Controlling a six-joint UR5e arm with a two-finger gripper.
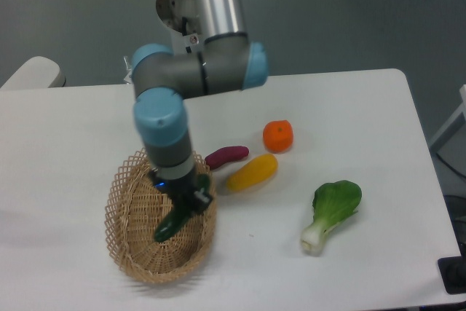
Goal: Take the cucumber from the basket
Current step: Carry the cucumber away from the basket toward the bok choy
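The dark green cucumber [175,221] hangs tilted over the right half of the woven basket [128,242], its lower end pointing down-left. My gripper [188,199] is shut on the cucumber's upper part, just inside the basket's right rim. The arm's blue and grey wrist hides the back of the basket. Whether the cucumber's lower tip still touches the basket floor is unclear.
A small purple vegetable [226,156], a yellow vegetable [252,172] and an orange [277,136] lie on the white table right of the basket. A bok choy [332,214] lies further right. The table's front edge runs just below the basket.
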